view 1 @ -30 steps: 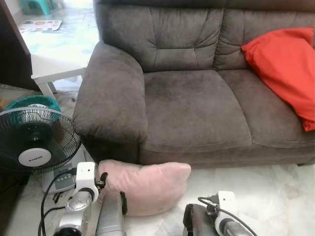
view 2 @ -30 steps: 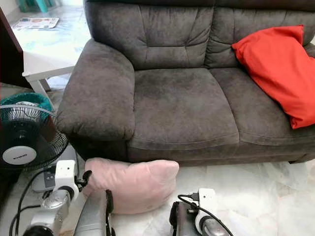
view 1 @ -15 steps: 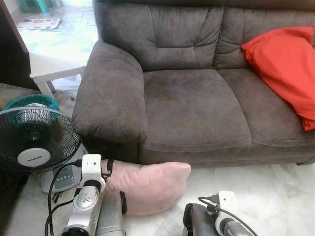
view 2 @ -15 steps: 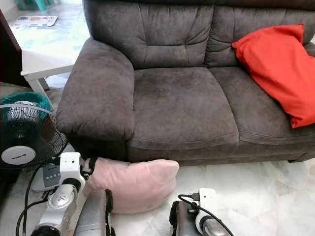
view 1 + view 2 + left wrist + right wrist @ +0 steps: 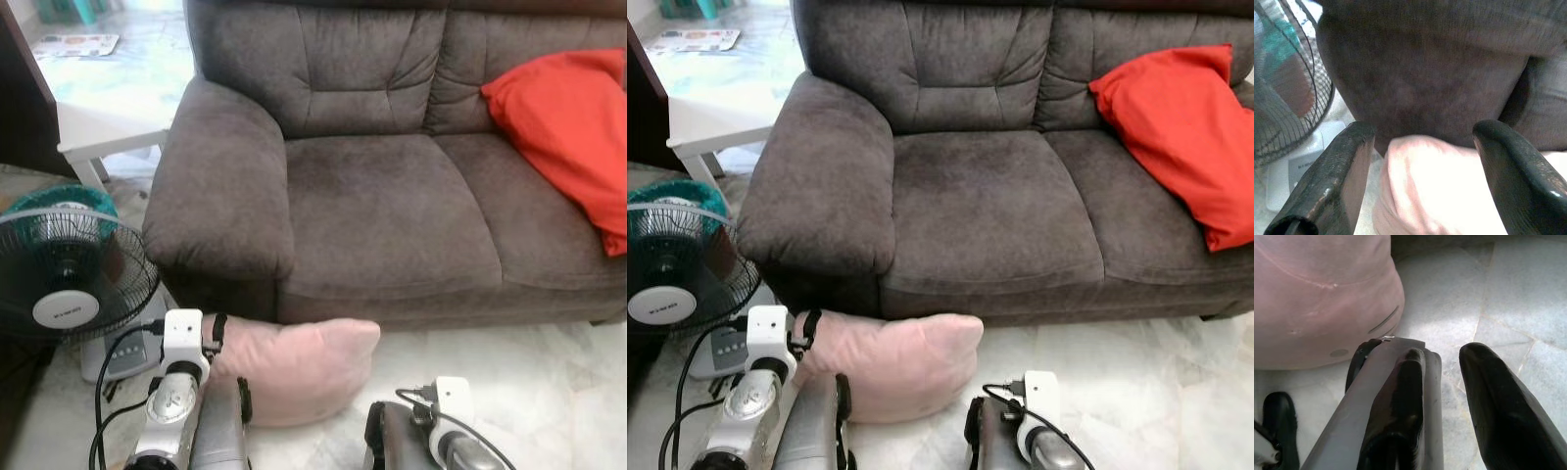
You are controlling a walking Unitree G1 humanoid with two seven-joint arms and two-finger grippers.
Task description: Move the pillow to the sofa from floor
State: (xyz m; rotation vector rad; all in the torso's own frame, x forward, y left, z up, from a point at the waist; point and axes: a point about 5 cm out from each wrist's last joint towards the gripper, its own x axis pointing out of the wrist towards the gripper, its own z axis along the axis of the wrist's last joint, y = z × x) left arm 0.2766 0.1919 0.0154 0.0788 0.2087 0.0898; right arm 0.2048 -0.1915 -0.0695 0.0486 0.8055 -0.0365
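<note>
Head views: one pink pillow (image 5: 294,367) lies on the floor (image 5: 549,382), touching the front base of the grey sofa (image 5: 382,211), below the left seat. The left tool (image 5: 215,331) sits at the pillow's 9 o'clock corner. One red cushion (image 5: 573,137) rests at the sofa's 2 o'clock. One fan (image 5: 61,284) stands at 9 o'clock of the pillow, near it. One white surface (image 5: 103,137) stands at 11 o'clock.

Left wrist view: the left tool (image 5: 1420,161) is spread wide, holding nothing, its two fingers (image 5: 1337,181) straddling the pillow's corner.

Right wrist view: the right tool (image 5: 1442,382) hangs idle over the floor, slightly parted, empty.

Judgement: the pillow looks soft, light and yielding; a pinch on loose fabric may slip, so a deep bite across the plump corner seems best
</note>
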